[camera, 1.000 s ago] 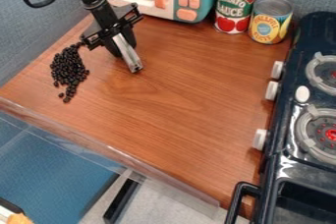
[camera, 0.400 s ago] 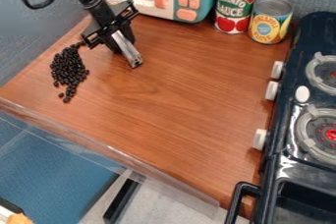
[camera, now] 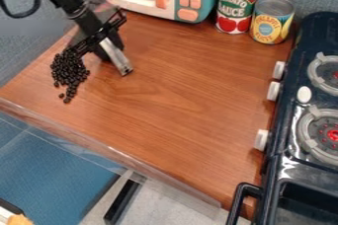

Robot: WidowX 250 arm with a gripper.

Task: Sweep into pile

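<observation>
Jaws [camera: 114,60]: pointing down at the upper-left part of the surface [camera: 178,95]; I cannot tell whether they are open, closed or gripping something
Pale metallic strip [camera: 116,57]: at the jaws, slanting down to the view's right; I cannot tell whether it is held or part of them
Arm [camera: 79,16]: black, coming down to the jaws from the view's upper left
Beans [camera: 67,70]: small and black, on the surface to the view's left of the jaws; a dense, long patch, its upper end beside the black frame above the jaws in this view
Loose beans [camera: 66,100]: a few at the patch's lower end, below and left of the jaws
Toy microwave [camera: 170,3]: teal and white with peach buttons, behind the jaws and toward the right
Red-labelled can [camera: 235,3]: upright, behind and right of the jaws, beside the microwave
Yellow-labelled can [camera: 271,20]: upright, farther right from the jaws, just beside the other can
Toy stove [camera: 280,162]: dark, well apart from the jaws, along the surface's right side; pale knobs [camera: 261,140] face the jaws' side
Clear edging [camera: 125,159]: along the surface's near edge, below the jaws in view
</observation>
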